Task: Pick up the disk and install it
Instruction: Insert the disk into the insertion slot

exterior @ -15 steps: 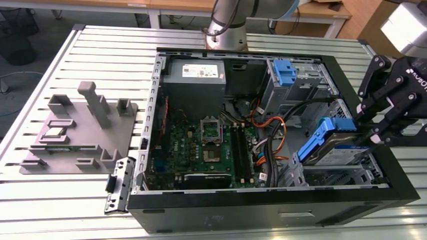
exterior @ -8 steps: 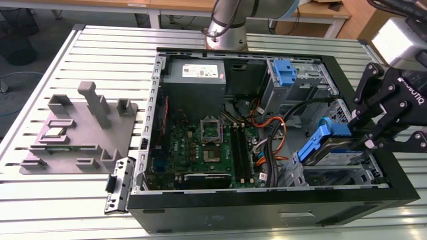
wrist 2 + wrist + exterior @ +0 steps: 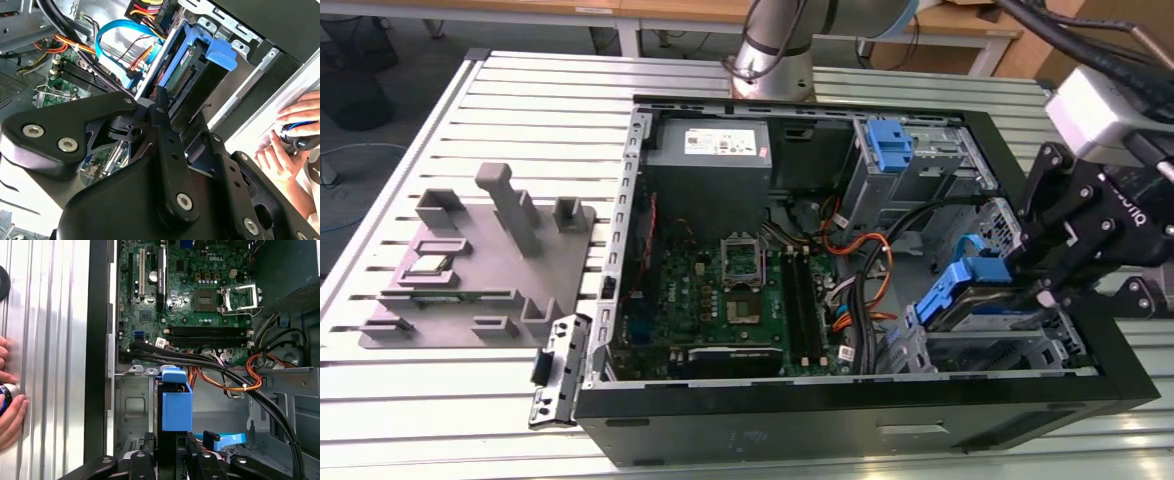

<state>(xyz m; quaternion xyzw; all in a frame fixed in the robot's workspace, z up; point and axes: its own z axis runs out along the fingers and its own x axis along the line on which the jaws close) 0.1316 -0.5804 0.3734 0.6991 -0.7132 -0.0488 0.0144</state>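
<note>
The disk (image 3: 970, 298), a silver drive in a bright blue carrier, hangs tilted over the drive bay (image 3: 1014, 350) at the exterior view's right end of the open computer case (image 3: 854, 425). My black gripper (image 3: 1042, 285) is shut on it from the outer side. In the first wrist view the blue carrier (image 3: 176, 402) runs down between my fingers (image 3: 200, 462). In the second wrist view the disk (image 3: 186, 75) shows its circuit-board side and its blue tab (image 3: 221, 52), with a finger (image 3: 161, 107) against its edge.
A lone blue bracket (image 3: 887, 145) sits in the upper bay beside the grey power supply (image 3: 710, 143). Orange and black cables (image 3: 874, 265) and a blue cable (image 3: 115, 30) cross beside the bay, next to the motherboard (image 3: 720, 300). A grey fixture (image 3: 467, 260) lies outside the case. A person's hand (image 3: 295, 132) rests nearby.
</note>
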